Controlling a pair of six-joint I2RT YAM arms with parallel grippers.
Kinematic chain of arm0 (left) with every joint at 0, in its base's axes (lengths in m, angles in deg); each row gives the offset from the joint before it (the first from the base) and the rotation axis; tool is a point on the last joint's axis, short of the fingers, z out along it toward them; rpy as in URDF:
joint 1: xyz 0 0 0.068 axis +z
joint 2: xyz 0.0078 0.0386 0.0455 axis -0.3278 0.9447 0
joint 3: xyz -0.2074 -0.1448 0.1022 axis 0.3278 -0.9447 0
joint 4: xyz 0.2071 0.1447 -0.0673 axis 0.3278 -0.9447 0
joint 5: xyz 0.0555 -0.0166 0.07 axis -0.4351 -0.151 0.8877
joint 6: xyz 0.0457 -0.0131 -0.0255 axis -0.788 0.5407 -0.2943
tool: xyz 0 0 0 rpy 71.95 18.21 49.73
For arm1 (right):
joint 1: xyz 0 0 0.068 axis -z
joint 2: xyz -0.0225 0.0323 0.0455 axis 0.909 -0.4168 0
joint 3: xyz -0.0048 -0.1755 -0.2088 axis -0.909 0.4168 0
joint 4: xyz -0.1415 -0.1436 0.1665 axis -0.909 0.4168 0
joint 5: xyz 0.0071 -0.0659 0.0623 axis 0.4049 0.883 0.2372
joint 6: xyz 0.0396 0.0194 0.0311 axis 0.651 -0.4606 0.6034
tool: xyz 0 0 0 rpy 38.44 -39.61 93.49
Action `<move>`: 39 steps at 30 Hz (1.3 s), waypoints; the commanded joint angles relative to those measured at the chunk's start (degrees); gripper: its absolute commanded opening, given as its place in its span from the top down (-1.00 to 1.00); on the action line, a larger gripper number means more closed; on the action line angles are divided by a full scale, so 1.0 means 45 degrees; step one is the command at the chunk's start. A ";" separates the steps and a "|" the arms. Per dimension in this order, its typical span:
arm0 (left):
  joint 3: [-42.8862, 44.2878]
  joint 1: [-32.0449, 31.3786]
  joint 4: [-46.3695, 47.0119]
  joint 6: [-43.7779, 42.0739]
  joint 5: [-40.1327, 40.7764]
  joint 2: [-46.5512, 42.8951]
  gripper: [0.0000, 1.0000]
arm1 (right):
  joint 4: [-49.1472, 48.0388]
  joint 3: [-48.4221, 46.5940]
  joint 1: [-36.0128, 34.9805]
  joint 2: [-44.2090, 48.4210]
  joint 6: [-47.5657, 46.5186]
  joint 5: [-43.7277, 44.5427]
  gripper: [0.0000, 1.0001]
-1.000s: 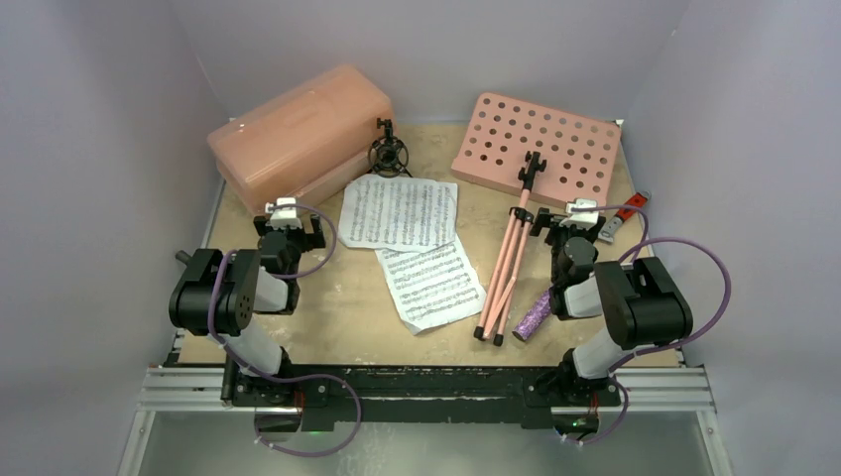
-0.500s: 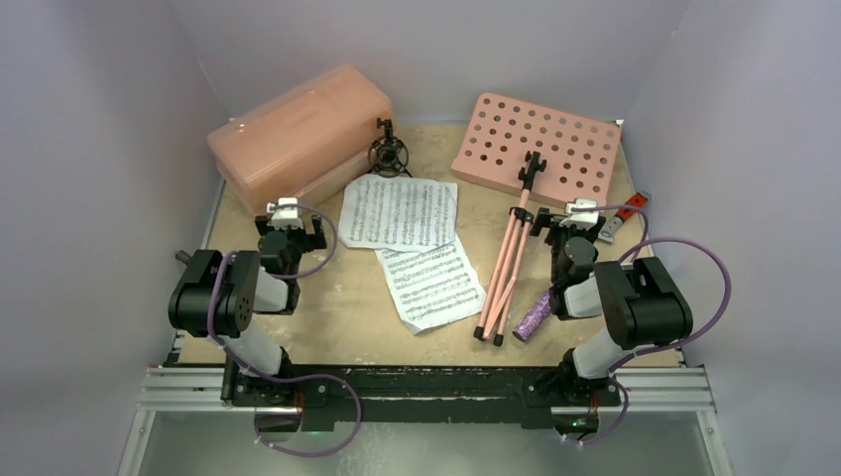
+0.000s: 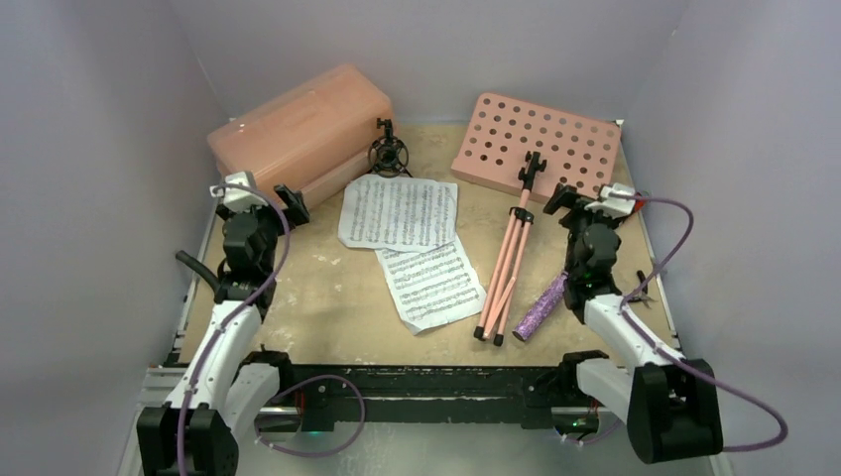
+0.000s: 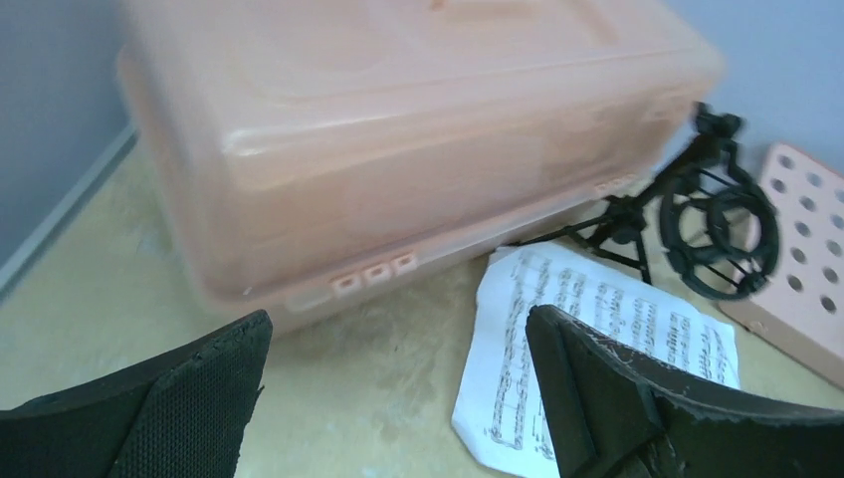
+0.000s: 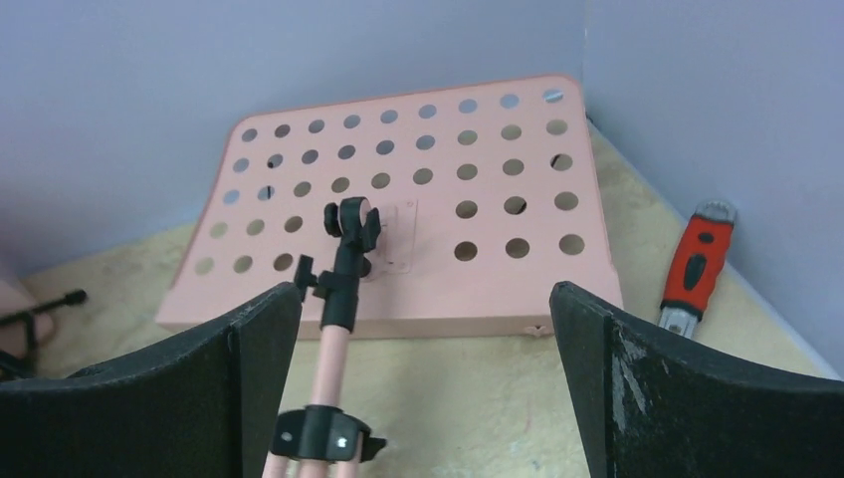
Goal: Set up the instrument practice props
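The pink perforated desk (image 3: 536,149) stands tilted at the back right, apart from its folded tripod legs (image 3: 508,266), which lie on the table. Two white sheet-music pages (image 3: 399,211) (image 3: 431,283) lie overlapping in the middle. The glittery purple microphone (image 3: 539,309) lies by the right arm. The black shock-mount tripod (image 3: 387,154) stands behind the pages. My left gripper (image 3: 290,201) is open and empty by the pink case; its wrist view (image 4: 398,329) shows a page (image 4: 597,339) and the mount (image 4: 712,224). My right gripper (image 3: 563,196) is open and empty, facing the desk (image 5: 488,269) and the stand's stem (image 5: 338,299).
The big pink plastic case (image 3: 298,134) fills the back left and looms close in the left wrist view (image 4: 398,129). A red-handled wrench (image 5: 700,261) lies by the right wall. Pliers (image 3: 643,288) lie at the right edge. Walls enclose three sides.
Both arms have unfolded and reached forward: the left gripper swung left toward the case, the right gripper moved back toward the desk. The props have not moved.
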 commanded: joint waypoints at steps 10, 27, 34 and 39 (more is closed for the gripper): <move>0.4339 0.0005 -0.9217 0.1483 -0.0783 0.1835 -0.99 | 1.0055 -0.3616 -0.0040 0.0443 0.5577 -0.0607 -0.96; 0.6242 -0.3337 -0.7378 0.2869 -0.4411 0.4373 -0.99 | 1.4281 -0.9127 -0.0024 -0.5261 0.6199 -0.5392 -0.96; 0.8382 -0.7515 -0.6806 0.3257 -0.2846 0.7477 -0.98 | 1.4072 -0.8996 -0.0019 -0.6162 0.6978 -0.6885 -0.95; 1.0475 -0.9918 -0.7693 0.3163 -0.1932 0.9909 -0.97 | 1.3772 -0.9224 -0.0029 -0.6403 0.7200 -0.7096 -0.96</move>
